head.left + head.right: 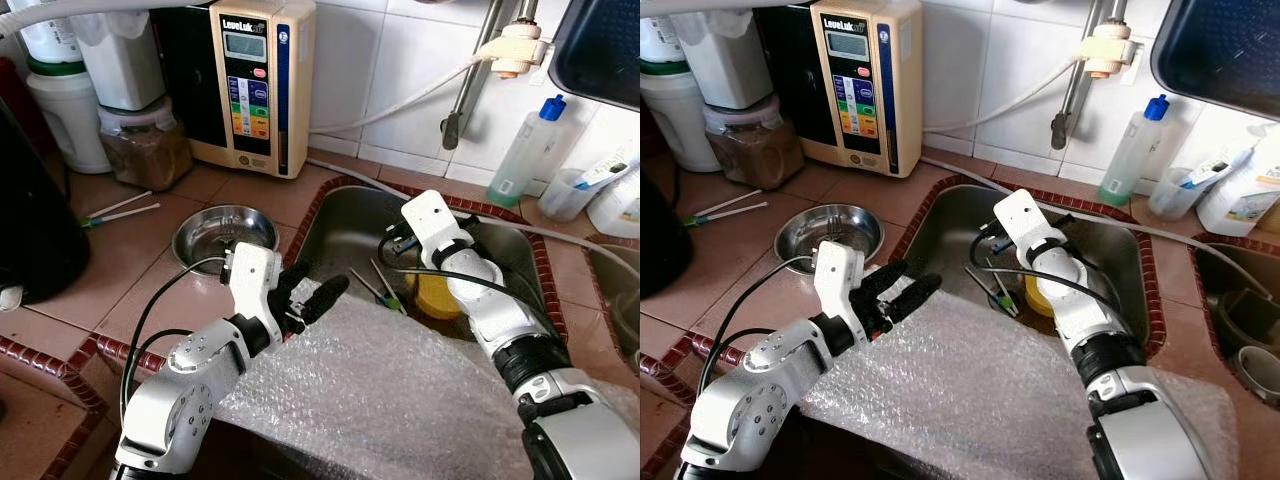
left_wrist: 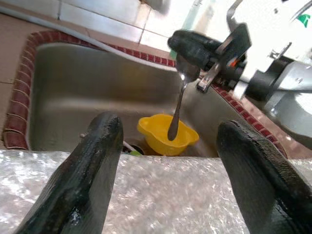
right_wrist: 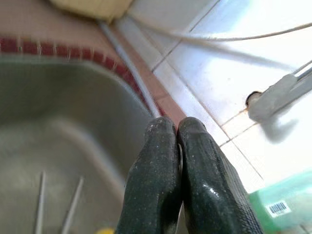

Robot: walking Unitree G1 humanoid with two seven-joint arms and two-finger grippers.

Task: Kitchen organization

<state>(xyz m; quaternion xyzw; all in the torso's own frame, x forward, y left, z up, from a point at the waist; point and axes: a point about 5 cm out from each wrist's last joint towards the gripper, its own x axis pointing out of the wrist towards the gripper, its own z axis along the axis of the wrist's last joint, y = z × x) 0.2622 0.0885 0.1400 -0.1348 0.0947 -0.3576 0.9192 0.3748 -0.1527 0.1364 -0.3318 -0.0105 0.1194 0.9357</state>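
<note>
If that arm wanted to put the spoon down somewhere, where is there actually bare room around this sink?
The right gripper holds the spoon over the sink. Bare tile lies between the steel bowl and the water machine, and left of the bowl past the white sticks. The sink floor is crowded by the yellow cup and utensils; bubble wrap covers the front.

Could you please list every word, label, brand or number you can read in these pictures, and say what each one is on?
"LeveLuk": brand name at the top of the cream water ionizer on the counter.
Display and coloured buttons on the water ionizer: too small to read.
Barcode label on the green bottle: digits blurred, not readable.
Label on the white bottle at the right: too small to read.
</note>
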